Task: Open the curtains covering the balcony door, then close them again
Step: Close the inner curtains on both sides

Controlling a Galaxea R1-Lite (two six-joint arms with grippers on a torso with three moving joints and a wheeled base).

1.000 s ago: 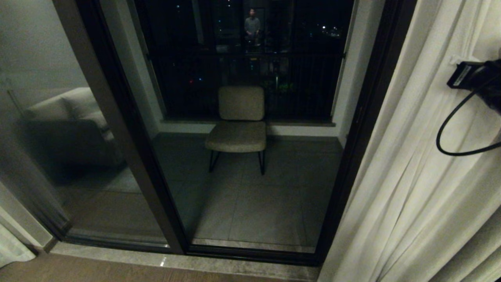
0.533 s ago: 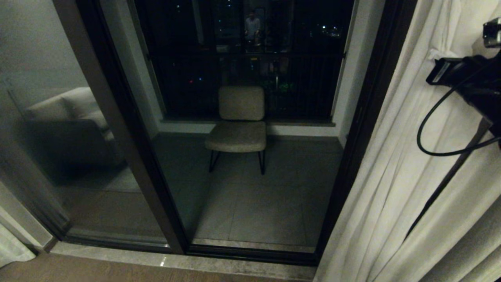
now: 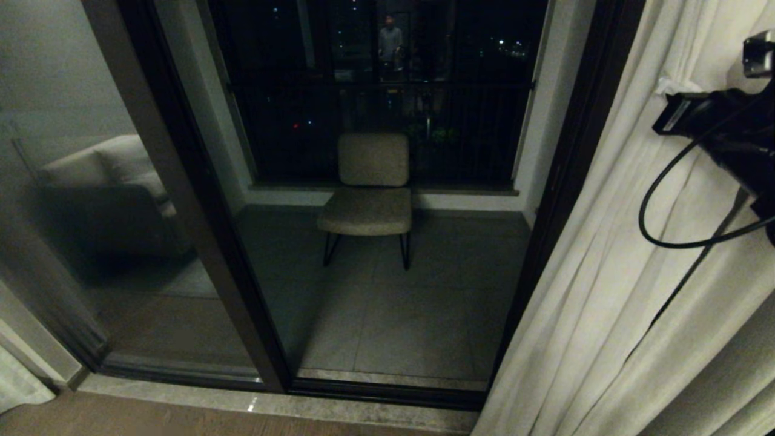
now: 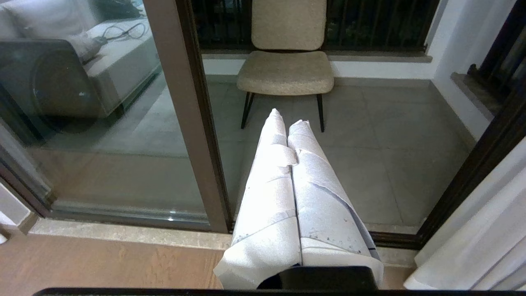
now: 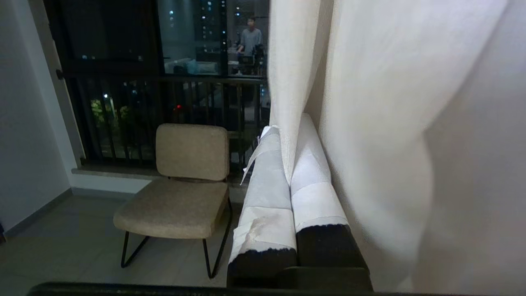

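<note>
One curtain [image 3: 611,272] shows well, a cream-white cloth hanging at the right side of the balcony door [image 3: 387,200]. A tiny bit of white cloth [image 3: 15,387] peeks in at the bottom left corner of the head view, so there may be two curtains, but only the right one can be seen well. The curtain is long from top to bottom, and its folds run up and down, leaning a little in the head view. It sits past the right dark frame of the door, so the glass is bare.

The door has two glass panes with dark frames, and one dark post [image 3: 200,200] stands between them. Through the glass there is one tan chair [image 3: 369,194] with thin black legs on the grey tile floor [image 3: 393,315]. It faces the room, with its back to the black railing [image 3: 375,91]. One person [image 5: 248,39] shows small and far away in the dark glass. One sofa [image 4: 102,53] is mirrored in the left pane.

There are two grippers. The right gripper [image 5: 283,148] is up high by the right edge of the door, and its two taped fingers are pressed together with the edge of the curtain pinched between them. One black cable [image 3: 678,200] loops down from that arm. The left gripper [image 4: 287,119] is low and points at the door, touching nothing, and its two taped fingers are pressed together too
</note>
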